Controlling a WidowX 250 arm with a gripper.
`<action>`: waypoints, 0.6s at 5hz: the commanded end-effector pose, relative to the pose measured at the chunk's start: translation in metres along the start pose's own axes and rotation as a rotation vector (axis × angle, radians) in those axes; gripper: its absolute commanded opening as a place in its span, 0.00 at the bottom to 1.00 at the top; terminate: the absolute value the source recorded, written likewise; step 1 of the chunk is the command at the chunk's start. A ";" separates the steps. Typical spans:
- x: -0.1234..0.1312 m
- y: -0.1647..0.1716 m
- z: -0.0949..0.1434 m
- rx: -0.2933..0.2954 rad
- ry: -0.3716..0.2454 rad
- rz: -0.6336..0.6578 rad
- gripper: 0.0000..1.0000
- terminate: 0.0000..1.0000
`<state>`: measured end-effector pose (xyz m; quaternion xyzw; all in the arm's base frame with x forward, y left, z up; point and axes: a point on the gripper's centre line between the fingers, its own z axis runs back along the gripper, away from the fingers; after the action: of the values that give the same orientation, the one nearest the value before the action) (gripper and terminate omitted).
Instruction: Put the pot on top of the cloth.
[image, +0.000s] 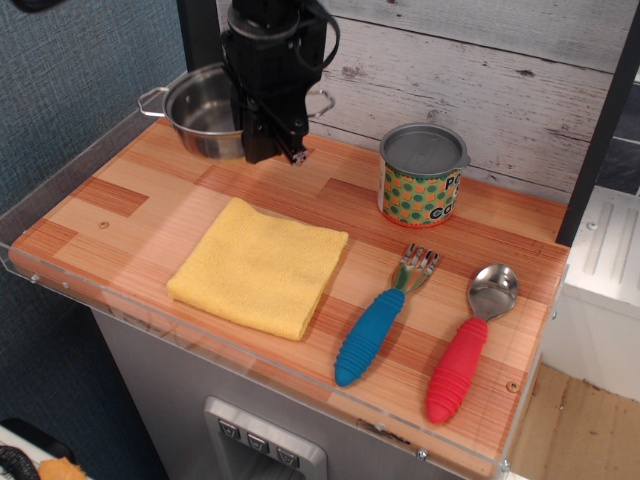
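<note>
We have the pot (203, 112) clamped at its rim in the end effector (268, 148), raised clear of the counter (150, 190) at the back left. Carry it level and forward, centre it over the cloth (258, 265), then lower gently before releasing.

The cloth (259, 267) lies uncovered, open from above (can (421, 176), fork (384, 316) stand well right).
</note>
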<state>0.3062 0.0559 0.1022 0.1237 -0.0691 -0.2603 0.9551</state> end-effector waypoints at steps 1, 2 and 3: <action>-0.019 -0.014 0.015 0.013 -0.061 -0.001 0.00 0.00; -0.023 -0.026 0.006 0.002 -0.038 -0.018 0.00 0.00; -0.022 -0.037 -0.001 -0.014 -0.020 -0.034 0.00 0.00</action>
<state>0.2646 0.0371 0.0818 0.1087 -0.0624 -0.2790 0.9521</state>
